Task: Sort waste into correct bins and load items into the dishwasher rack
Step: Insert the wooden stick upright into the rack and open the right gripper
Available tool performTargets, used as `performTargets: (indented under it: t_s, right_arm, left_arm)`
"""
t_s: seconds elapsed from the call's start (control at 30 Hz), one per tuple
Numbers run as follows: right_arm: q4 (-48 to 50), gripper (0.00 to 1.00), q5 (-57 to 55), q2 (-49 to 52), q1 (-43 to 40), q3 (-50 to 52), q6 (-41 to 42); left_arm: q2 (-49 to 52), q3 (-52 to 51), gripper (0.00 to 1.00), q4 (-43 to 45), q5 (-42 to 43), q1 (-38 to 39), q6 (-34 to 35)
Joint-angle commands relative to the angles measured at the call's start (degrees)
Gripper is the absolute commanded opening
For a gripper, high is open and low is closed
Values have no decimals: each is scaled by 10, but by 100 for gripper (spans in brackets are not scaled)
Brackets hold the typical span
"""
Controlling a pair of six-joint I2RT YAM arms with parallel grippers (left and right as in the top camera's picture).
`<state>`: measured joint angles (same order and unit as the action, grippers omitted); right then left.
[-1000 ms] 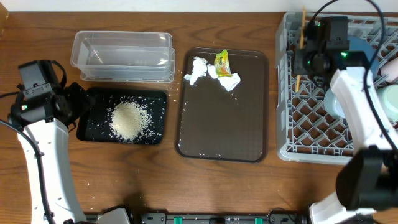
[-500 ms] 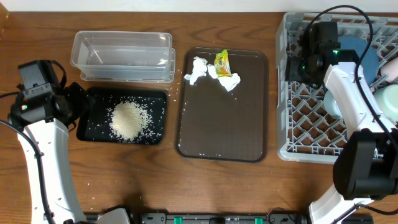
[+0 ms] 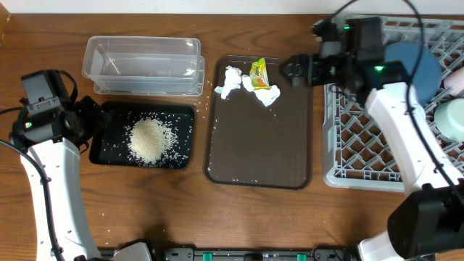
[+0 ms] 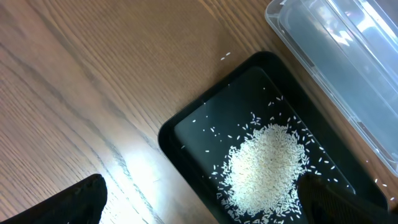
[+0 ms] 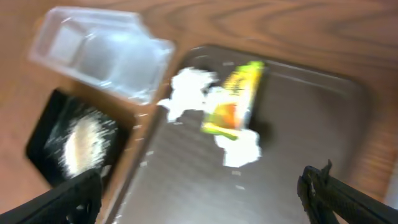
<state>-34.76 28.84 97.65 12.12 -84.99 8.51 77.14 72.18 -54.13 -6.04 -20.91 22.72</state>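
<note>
Loose white rice (image 3: 150, 140) (image 4: 264, 168) lies heaped in the black tray (image 3: 109, 148) (image 4: 169, 134). Behind it stands the clear tub (image 3: 142, 65) (image 4: 336, 56). Two crumpled tissues (image 3: 230, 81) (image 5: 186, 93) and the yellow-green wrapper (image 3: 259, 74) (image 5: 233, 99) lie at the far end of the brown serving tray (image 3: 261, 145). The grey rack (image 3: 362, 145) holds the dark blue dish (image 3: 417, 65), a mint bowl (image 3: 453, 116) and the pink cup (image 3: 457, 76). My right gripper (image 3: 293, 72) (image 5: 202, 199) hangs open beside the wrapper, holding nothing. My left gripper (image 3: 90, 123) (image 4: 202, 208) is open over the black tray's left edge.
The right wrist view is blurred by motion. Bare wooden table lies in front of both trays and to the left of the black tray. The rack's wall (image 3: 328, 87) rises right beside the brown tray.
My right gripper opened and swung left out of the rack to the brown tray's far right corner. The left arm has stayed still.
</note>
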Motion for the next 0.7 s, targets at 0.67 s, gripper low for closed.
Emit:
performTargets:
  t_s: [0.67]
  right_arm:
    - [-19, 99, -453, -5, -19, -1, 48]
  left_arm:
    - [-3, 12, 100, -2, -7, -2, 1]
